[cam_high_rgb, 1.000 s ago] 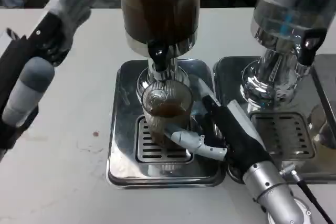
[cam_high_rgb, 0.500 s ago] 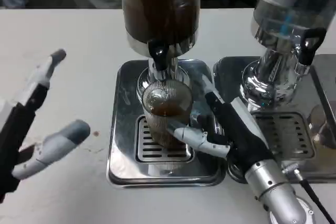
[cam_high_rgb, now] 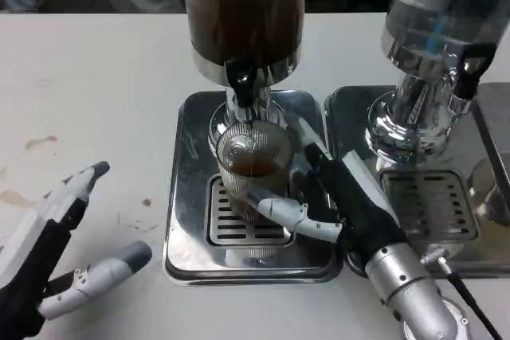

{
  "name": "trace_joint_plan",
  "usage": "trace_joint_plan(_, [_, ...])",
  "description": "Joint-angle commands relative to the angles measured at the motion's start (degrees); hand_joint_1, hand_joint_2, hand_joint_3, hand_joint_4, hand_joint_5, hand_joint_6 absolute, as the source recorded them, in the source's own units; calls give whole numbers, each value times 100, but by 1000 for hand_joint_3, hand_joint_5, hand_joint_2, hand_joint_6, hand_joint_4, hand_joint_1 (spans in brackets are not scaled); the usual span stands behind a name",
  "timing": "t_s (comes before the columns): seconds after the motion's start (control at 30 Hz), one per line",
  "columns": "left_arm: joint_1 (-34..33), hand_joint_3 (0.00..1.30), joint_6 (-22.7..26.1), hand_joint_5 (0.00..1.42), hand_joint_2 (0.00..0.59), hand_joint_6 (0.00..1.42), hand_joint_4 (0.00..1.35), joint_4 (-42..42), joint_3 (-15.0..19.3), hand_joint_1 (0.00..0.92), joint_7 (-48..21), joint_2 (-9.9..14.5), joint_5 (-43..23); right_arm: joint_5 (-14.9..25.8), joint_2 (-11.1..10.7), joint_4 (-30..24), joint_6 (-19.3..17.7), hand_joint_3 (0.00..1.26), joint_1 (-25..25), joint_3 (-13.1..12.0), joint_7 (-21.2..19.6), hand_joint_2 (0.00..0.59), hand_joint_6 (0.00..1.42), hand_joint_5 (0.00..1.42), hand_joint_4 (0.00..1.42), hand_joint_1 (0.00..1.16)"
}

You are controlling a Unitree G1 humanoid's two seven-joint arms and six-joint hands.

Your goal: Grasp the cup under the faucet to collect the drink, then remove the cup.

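Head view: ribbed cup (cam_high_rgb: 253,166) under the faucet (cam_high_rgb: 241,81), between the right hand's open fingers, not yet gripped.

Item 1, cup: clear ribbed glass, upright on the slotted grate of the steel drip tray (cam_high_rgb: 185,197), directly below the black faucet of the dark-drink dispenser (cam_high_rgb: 243,13); brown liquid stands in its lower part, level hard to read through the ribbing. Item 2, right hand: reaches in from the lower right, fingers (cam_high_rgb: 279,211) spread open around the cup, not yet holding it. Item 3, left hand (cam_high_rgb: 48,256): low at the left over the white table (cam_high_rgb: 111,77), fingers spread apart, holding nothing, well apart from the tray. Item 4, second dispenser (cam_high_rgb: 438,29): clear liquid, on its own tray at the right. Item 5: brownish stains on the table at far left.
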Motion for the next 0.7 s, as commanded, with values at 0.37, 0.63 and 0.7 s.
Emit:
trace_joint_plan(0.37, [134,0,117,0,38,0,0,335,-432,0,262,335,139,73,134,340,-241,0,-322,59,-10,211,0,0,0,638])
trace_joint_plan(0.63, [77,0,187,0,36,0,0,418,-591,0,317,408,73,72,295,642,-350,0,-469,27,-182,206,0,0,0,664])
trace_joint_plan(0.7, [68,0,195,0,36,0,0,431,-615,0,331,437,51,75,342,754,-427,0,-493,34,-225,197,0,0,0,685])
